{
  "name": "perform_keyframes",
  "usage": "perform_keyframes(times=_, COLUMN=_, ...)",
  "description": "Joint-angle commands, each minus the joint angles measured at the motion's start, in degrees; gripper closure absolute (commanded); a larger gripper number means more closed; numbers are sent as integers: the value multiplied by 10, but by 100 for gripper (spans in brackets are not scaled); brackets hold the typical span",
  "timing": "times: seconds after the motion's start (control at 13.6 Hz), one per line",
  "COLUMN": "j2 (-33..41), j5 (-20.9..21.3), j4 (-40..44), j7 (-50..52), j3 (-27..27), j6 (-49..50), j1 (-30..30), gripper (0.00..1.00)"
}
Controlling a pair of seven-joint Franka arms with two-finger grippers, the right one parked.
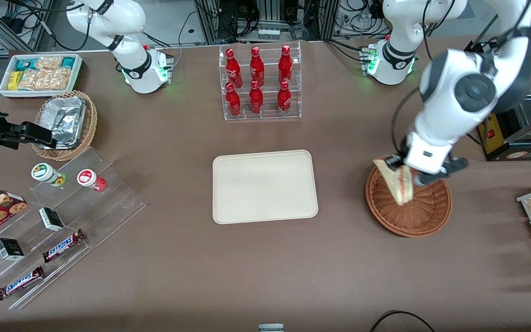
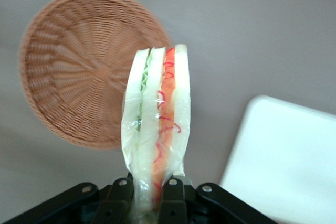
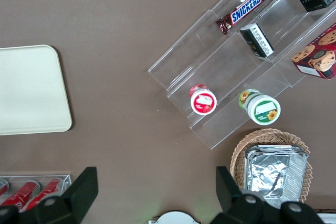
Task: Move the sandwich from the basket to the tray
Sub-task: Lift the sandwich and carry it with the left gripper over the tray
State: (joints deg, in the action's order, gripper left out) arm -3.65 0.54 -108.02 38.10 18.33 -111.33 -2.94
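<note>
Plastic-wrapped sandwich (image 2: 156, 124) is pinched at its narrow end between the closed fingers of the left gripper (image 1: 404, 171), hanging clear above the reddish wicker basket (image 1: 424, 216), presumably lifted for carriage to the bare cream tray (image 1: 264, 186) nearby.

a corner of the cream tray (image 3: 31, 90) lies on the brown table (image 3: 121, 30), well apart from a clear stepped rack (image 3: 231, 77) holding a snickers bar (image 3: 244, 9) and two round tubs (image 3: 203, 100).

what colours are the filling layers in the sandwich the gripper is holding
Red-orange and light green between pale bread in the wrapped triangular sandwich, clearest in the left wrist view, clamped by the gripper.
</note>
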Motion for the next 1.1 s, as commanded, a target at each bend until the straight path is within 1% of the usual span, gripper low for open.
perform_keyframes(times=0.0, j2=-42, j5=7, j4=36, j7=16, j3=77, j6=4, j1=-1, gripper=100)
perform_keyframes(times=0.15, j2=-82, j5=16, j4=61, j7=15, j3=132, j6=-10, j1=-1, gripper=100)
perform_keyframes(times=0.22, j2=-106, j5=41, j4=75, j7=22, j3=160, j6=-13, j1=-3, gripper=100)
perform_keyframes(times=0.29, j2=-134, j5=70, j4=90, j7=49, j3=174, j6=-13, j1=-27, gripper=100)
perform_keyframes(times=0.66, j2=-302, j5=189, j4=202, j7=166, j3=171, j6=-28, j1=-144, gripper=100)
perform_keyframes(times=0.73, j2=-333, j5=218, j4=214, j7=200, j3=171, j6=-42, j1=-159, gripper=100)
perform_keyframes(times=0.88, j2=-366, j5=262, j4=218, j7=244, j3=171, j6=-71, j1=-170, gripper=100)
perform_keyframes(times=1.03, j2=-398, j5=271, j4=218, j7=268, j3=170, j6=-110, j1=-174, gripper=100)
